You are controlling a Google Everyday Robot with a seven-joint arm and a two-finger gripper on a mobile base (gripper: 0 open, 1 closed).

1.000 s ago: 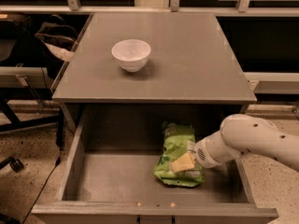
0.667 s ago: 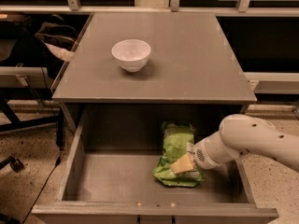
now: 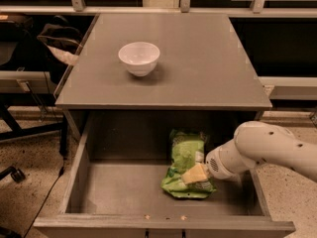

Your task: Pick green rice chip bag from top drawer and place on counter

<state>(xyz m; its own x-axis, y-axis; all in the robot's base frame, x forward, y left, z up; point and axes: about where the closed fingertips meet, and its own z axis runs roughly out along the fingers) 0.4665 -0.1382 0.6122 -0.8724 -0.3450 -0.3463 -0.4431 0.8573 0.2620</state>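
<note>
- Now the gripper (image 3: 194,174) sits on the near right corner of the bag (image 3: 184,152), reaching in from the right.
- Bag's long axis runs near-far in drawer (image 3: 77,182) (grasp: cannot tell).

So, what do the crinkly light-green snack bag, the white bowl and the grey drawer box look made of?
Crinkly light-green snack bag: likely thin plastic film, creased with glossy glints. Smooth white bowl: glazed ceramic or hard plastic, soft sheen; cannot tell which. Thick-walled grey drawer box: probably painted wood, matte. The gripper rests on the bag's right side, inside the drawer.
</note>
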